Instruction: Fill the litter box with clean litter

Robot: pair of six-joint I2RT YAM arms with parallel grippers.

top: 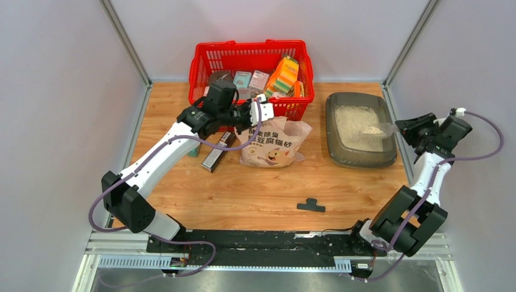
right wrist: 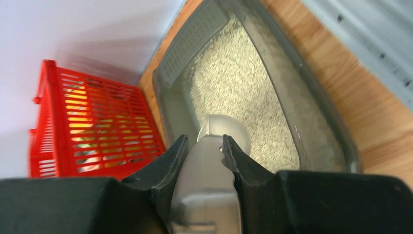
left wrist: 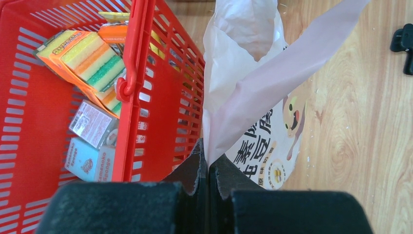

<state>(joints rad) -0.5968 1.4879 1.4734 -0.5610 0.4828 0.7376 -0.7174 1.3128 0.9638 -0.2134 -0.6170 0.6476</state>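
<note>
The grey-brown litter box (top: 333, 131) sits at the right of the table, with pale clean litter (top: 356, 126) spread inside; it also shows in the right wrist view (right wrist: 170, 109) with its litter (right wrist: 229, 83). My right gripper (top: 406, 126) is shut on the handle of a clear plastic scoop (top: 382, 129), whose bowl (right wrist: 224, 129) hangs over the box's right side. My left gripper (top: 263, 108) is shut on the top edge of the pinkish-cream litter bag (top: 274, 145), holding the bag's mouth (left wrist: 253, 92) up beside the basket.
A red mesh basket (top: 204, 67) with sponges and packets stands at the back, right next to the bag. A dark flat box (top: 218, 149) lies under my left arm. A black clip (top: 311, 205) lies on the wood near the front. Grey walls close in both sides.
</note>
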